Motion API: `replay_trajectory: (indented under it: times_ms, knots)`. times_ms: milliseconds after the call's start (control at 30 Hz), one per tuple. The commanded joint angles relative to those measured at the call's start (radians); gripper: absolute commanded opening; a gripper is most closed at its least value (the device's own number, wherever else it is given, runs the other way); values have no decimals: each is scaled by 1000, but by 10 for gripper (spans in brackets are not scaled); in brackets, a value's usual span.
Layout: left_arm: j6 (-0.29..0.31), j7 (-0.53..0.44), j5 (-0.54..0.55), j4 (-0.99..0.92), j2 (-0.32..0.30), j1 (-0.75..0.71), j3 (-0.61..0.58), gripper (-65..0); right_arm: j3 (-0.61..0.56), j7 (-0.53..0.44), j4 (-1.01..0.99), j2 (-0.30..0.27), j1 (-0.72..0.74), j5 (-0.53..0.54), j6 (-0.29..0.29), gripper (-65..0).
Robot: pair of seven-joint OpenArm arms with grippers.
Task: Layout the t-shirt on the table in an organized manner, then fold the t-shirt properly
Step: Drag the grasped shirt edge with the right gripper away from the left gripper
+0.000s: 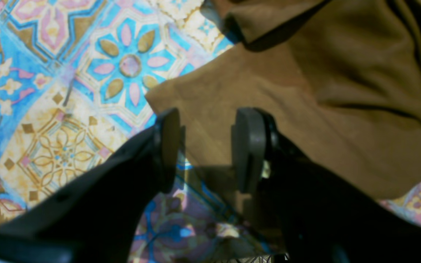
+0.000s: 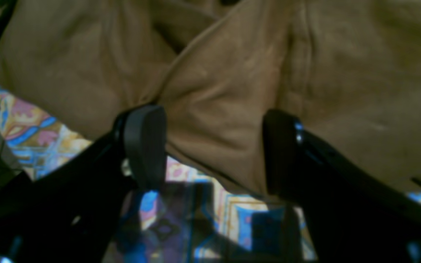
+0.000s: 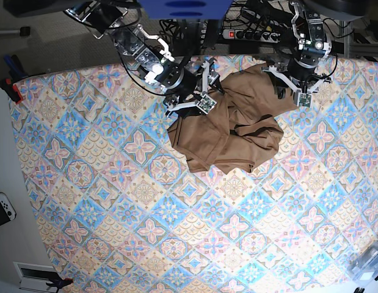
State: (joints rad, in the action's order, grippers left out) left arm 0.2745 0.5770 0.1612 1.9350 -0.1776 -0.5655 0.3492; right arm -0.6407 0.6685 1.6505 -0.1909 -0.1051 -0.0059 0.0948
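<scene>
Base view: I saw the crumpled tan-brown cloth t-shirt [image 3: 228, 125] on the pastel tile-patterned table [image 3: 115, 201]; right gripper [image 2: 214, 146] and left gripper [image 1: 205, 146] both released, grasping nothing.

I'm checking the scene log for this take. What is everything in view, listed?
t-shirt: one, tan-brown, crumpled at the table's far middle.
table: one, blue, pink and cream tile-pattern cloth, fills the base view.
power strip: one, black, beyond the far edge.
game controller: one, white and black, off the table's left side.
left gripper: one, black, fingers apart over the shirt's edge.
right gripper: one, black, open at a shirt fold.
</scene>
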Motion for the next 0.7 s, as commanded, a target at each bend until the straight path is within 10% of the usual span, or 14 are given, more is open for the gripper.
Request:
replay_trajectory:
  times_ms: [0, 267, 667]
  knots:
    - [-1, -21, 8, 17, -4, -1, 3, -401, 2, -13, 9, 1, 9, 7, 4, -284]
    - [-1, -21, 8, 14, -4, -1, 3, -401, 9, -13, 21, 1, 9, 7, 4, -650]
    - [-1, -21, 7, 13, -4, -1, 1, -401, 296, -13, 265, 3, 3, 8, 4, -650]
